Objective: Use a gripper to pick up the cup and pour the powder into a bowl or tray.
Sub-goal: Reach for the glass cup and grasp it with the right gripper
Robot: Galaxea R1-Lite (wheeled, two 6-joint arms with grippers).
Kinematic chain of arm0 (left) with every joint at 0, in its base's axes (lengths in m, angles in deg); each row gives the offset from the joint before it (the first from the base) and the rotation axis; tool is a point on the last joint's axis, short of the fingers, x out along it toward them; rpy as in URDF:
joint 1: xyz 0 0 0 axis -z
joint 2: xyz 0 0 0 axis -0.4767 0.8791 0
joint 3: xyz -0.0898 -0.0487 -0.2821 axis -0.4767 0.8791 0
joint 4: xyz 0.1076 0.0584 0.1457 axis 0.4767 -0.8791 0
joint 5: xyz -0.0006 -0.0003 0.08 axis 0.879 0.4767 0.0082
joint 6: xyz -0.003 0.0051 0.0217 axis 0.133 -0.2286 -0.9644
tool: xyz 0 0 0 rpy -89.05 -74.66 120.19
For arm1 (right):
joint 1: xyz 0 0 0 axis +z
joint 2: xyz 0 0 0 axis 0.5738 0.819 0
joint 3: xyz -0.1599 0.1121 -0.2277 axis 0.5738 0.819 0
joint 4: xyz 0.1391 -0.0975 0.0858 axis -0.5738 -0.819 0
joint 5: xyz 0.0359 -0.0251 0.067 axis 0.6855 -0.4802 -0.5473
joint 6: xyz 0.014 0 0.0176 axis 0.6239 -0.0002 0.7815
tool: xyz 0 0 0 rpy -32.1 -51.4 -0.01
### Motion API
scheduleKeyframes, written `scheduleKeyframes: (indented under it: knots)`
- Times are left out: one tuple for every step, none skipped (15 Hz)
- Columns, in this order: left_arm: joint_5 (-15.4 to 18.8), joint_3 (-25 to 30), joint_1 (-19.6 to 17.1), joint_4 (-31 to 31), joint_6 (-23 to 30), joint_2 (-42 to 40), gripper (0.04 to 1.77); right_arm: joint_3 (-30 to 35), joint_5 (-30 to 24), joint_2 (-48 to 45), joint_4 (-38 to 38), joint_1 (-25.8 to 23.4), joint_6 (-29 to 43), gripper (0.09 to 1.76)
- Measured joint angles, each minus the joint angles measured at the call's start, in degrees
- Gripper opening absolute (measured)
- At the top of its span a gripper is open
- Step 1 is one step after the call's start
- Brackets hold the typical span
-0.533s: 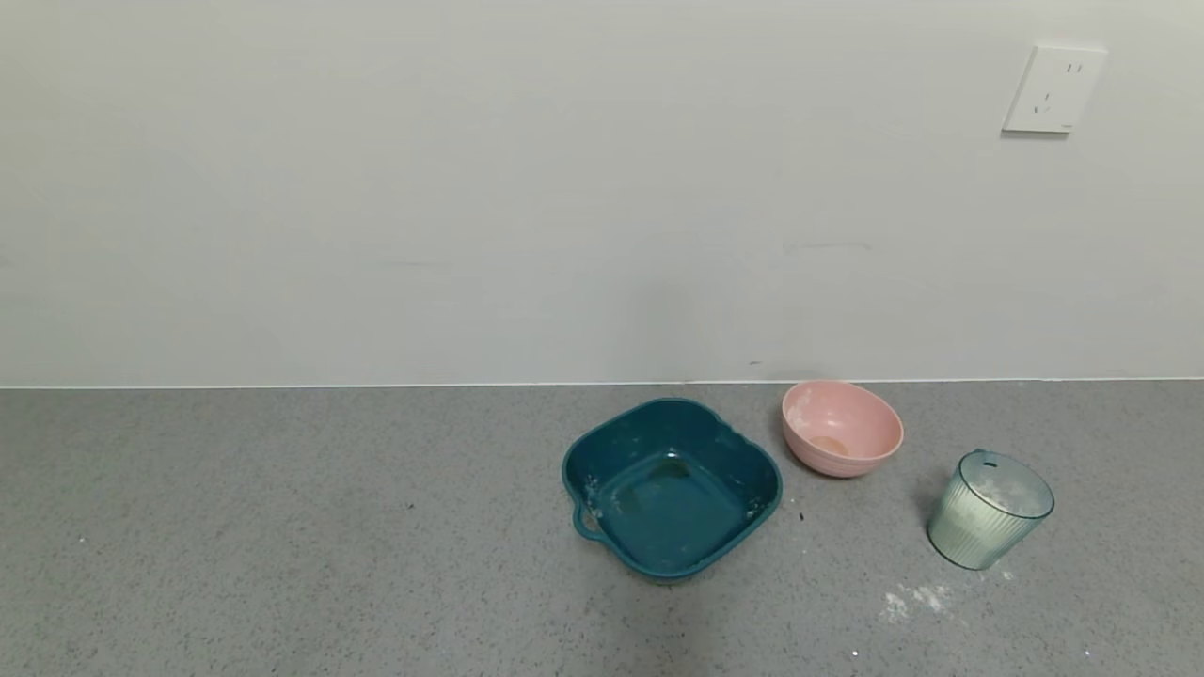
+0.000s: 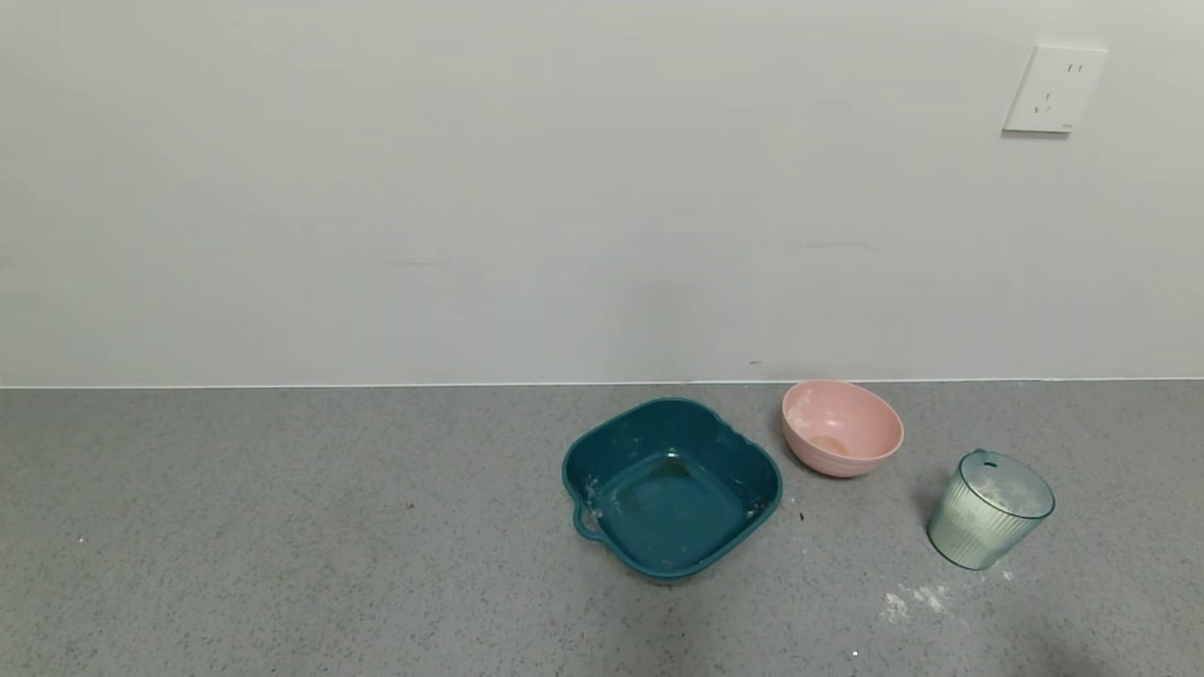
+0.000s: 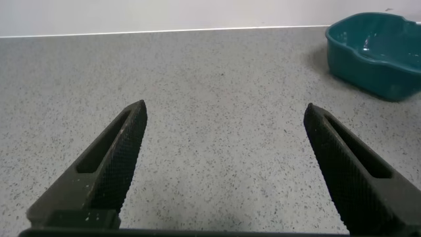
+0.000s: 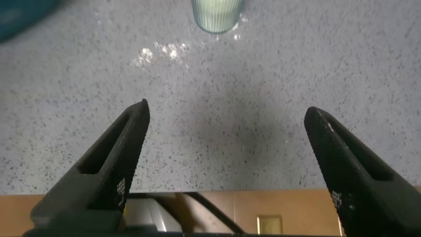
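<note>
both black grippers spread wide and holding nothing, right gripper [image 4: 223, 171] aimed at small ribbed see-through blue-green cup [image 2: 990, 509] of white powder [image 2: 1006, 492], standing upright right of dark teal square basin [image 2: 672, 487], ready for grabbing; left gripper [image 3: 223, 164] just waiting.

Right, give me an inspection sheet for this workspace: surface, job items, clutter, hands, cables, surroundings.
Surface: grey speckled counter, white powder spill in front of the cup.
Job items: ribbed cup upright, white powder inside; teal basin nearly empty, powder flecks on its walls.
Clutter: pink bowl between basin and cup, set farther back.
Hands: left hand open over bare counter; right hand open, short of the cup.
Cables: nothing seen.
Surroundings: plain wall, socket upper right.
</note>
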Motion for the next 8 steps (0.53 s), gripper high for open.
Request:
scheduleKeyframes:
  knots:
    - [0.0, 0.0, 0.0, -0.02, -0.02, 0.0, 1.72, -0.55, 0.05, 3.12, 0.22, -0.05, 0.01, 1.71]
    - [0.0, 0.0, 0.0, 0.0, -0.02, 0.0, 1.72, -1.04, 0.06, 6.12, 0.63, -0.09, 0.0, 1.71]
    - [0.0, 0.0, 0.0, 0.0, -0.02, 0.0, 1.72, -1.27, 0.0, 9.19, 1.4, -0.09, -0.02, 1.71]
    - [0.0, 0.0, 0.0, -0.02, 0.0, 0.0, 1.72, -1.38, -0.06, 11.97, 2.67, -0.13, -0.1, 1.71]
    - [0.0, 0.0, 0.0, -0.02, 0.0, 0.0, 1.72, -1.27, -0.11, 14.67, 4.66, -0.17, -0.21, 1.71]
    - [0.0, 0.0, 0.0, -0.02, 0.0, 0.0, 1.72, -0.73, -0.13, 17.46, 7.35, -0.2, -0.32, 1.71]
    - [0.0, 0.0, 0.0, 0.0, -0.02, 0.0, 1.72, -0.07, -0.15, 19.94, 10.42, -0.2, -0.41, 1.71]
    - [0.0, 0.0, 0.0, -0.02, 0.0, 0.0, 1.72, 0.87, -0.15, 22.64, 13.96, -0.2, -0.44, 1.71]
